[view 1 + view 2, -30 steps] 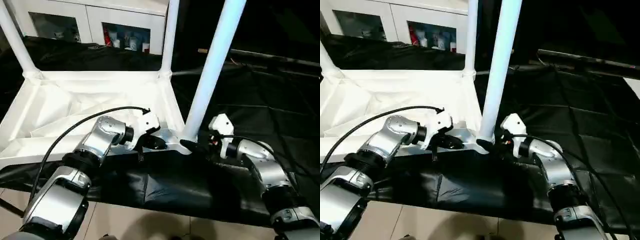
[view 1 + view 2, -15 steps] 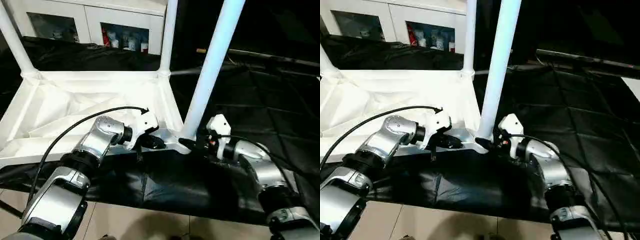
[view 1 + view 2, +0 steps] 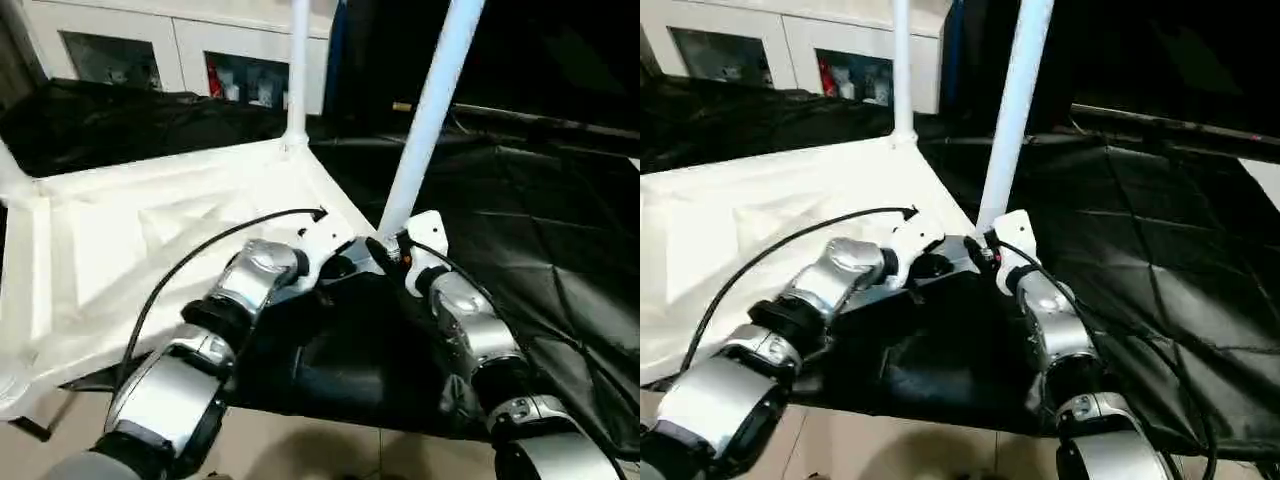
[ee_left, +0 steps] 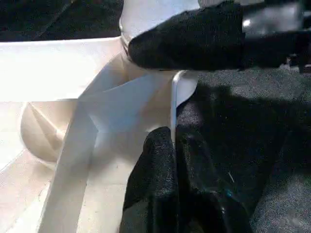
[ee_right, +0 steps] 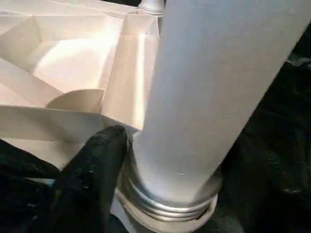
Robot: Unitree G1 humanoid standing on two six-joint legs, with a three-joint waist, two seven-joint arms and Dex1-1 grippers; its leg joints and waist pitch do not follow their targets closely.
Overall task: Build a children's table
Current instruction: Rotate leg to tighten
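Note:
The children's table lies upside down, its white top (image 3: 130, 250) with the ribbed underside facing up. Three legs stand in its corners: the near one (image 3: 425, 120), a far one (image 3: 297, 70) and one at the far left (image 3: 8, 165). My left gripper (image 3: 342, 268) is shut on the top's thin rim beside the near corner, its fingers (image 4: 158, 160) pinching the wall. My right gripper (image 3: 385, 245) sits closed round the base of the near leg (image 5: 218, 73), one finger (image 5: 95, 165) pressed against the collar.
The black-draped work table (image 3: 540, 220) stretches to the right and behind. A white cabinet with glass doors (image 3: 150, 50) stands at the back. A thin bar (image 3: 520, 110) crosses the back right. Pale floor (image 3: 300, 450) shows at the table's near edge.
The tabletop has swung round on the cloth: the held corner has gone away from me, so the near edge now runs diagonally. Both arms have reached forward with it.

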